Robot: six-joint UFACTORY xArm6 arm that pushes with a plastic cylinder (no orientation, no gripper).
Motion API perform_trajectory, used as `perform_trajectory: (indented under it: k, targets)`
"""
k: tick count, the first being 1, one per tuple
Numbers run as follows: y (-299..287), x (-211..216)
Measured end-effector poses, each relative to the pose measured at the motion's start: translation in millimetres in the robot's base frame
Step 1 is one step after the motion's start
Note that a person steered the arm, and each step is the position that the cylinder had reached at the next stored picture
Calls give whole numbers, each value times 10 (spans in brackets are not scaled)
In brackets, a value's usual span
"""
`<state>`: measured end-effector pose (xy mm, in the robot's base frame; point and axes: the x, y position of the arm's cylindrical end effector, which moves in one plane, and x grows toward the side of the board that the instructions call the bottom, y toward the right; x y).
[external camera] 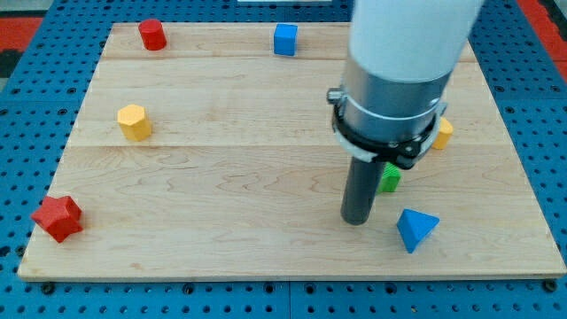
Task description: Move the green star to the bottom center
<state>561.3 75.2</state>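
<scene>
Blue triangle block: seen nearest the view's bottom, just below and to the right of the green star, apart from it.
Green star: found right of the board's middle, mostly hidden behind the rod; only a small green part is shown, so its shape is barely made out.
My tip: set down on the board just left of and slightly below the green star; whether it is touching the star cannot be told.
Claw: none is fitted; a plain dark rod is carried, so nothing is spread, pressed together or pinched.
Orange block: placed up and to the right of the green star, partly covered by the arm's collar; its shape is not made out.
Yellow hexagon block: kept far to the left of the green star.
Red star: kept far left of the green star, by the board's lower left corner.
Red cylinder: kept far up and left of the green star.
Blue cube: kept well above the green star, to its left.
Wooden board: lies under everything.
Risk, as judged: a push from this side would likely send the star right, away from the bottom centre.
Second risk: the blue triangle block could be struck and dragged along if the star is driven downward.
</scene>
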Motion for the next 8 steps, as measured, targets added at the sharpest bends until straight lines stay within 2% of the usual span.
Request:
perform_trajectory:
  k: [1, 2, 3, 4, 6, 8]
  targets:
    - [456, 128]
    - [651, 92]
    - [635, 11]
    - [327, -18]
    - [113, -18]
    - [347, -73]
